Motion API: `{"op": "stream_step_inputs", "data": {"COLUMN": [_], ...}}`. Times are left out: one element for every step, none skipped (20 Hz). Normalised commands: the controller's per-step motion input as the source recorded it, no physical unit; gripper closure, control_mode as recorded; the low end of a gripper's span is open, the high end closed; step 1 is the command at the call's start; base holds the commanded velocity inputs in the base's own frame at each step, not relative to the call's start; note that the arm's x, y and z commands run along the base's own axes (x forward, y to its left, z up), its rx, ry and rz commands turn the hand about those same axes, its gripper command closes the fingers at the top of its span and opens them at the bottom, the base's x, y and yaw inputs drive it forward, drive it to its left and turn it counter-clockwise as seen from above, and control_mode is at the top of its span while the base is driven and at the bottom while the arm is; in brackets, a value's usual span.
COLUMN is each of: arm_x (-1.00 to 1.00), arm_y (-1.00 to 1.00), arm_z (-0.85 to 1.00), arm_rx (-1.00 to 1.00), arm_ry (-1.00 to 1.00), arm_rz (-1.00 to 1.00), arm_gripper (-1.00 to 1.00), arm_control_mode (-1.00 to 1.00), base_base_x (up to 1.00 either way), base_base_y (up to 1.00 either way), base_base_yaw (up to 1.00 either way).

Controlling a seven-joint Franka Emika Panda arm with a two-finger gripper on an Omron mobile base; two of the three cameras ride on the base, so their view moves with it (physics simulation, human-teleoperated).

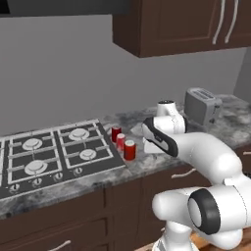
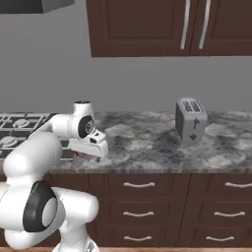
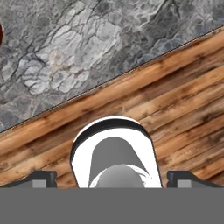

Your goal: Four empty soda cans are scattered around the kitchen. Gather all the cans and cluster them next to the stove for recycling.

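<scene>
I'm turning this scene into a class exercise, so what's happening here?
A white robot arm is working at a kitchen counter. Three red soda cans stand clustered just right of the stove. The end effector is open and holding nothing, positioned over the counter's front edge. A toaster stands farther right.

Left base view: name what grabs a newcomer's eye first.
The white arm sweeps up from the lower right, its open, empty gripper over the counter's front edge. Just beyond it, three red soda cans cluster on the marble counter beside the black stove. A silver toaster stands farther right.
</scene>
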Motion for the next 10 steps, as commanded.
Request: {"op": "stream_step_inputs", "data": {"arm_x": [0.00,0.00,0.00,0.00,0.00,0.00,0.00,0.00,0.00,0.00], "arm_y": [0.00,0.00,0.00,0.00,0.00,0.00,0.00,0.00,0.00,0.00], "arm_z": [0.00,0.00,0.00,0.00,0.00,0.00,0.00,0.00,0.00,0.00], "arm_rx": [0.00,0.00,0.00,0.00,0.00,0.00,0.00,0.00,0.00,0.00], "arm_ry": [0.00,0.00,0.00,0.00,0.00,0.00,0.00,0.00,0.00,0.00], "arm_rz": [0.00,0.00,0.00,0.00,0.00,0.00,0.00,0.00,0.00,0.00], "arm_gripper": [-1.00,-1.00,-1.00,-1.00,-1.00,-1.00,-1.00,-1.00,-1.00,-1.00], "arm_control_mode": [1.00,1.00,1.00,1.00,1.00,1.00,1.00,1.00,1.00,1.00], "base_base_x": [0.00,0.00,0.00,0.00,0.00,-0.04,-0.03,0.00,0.00,0.00], "base_base_y": [0.00,0.00,0.00,0.00,-0.04,-0.03,-0.03,-0.08,-0.11,-0.13], "base_base_yaw": [-0.49,-0.49,-0.50,-0.49,-0.48,-0.47,-0.47,-0.47,-0.47,-0.46]}}
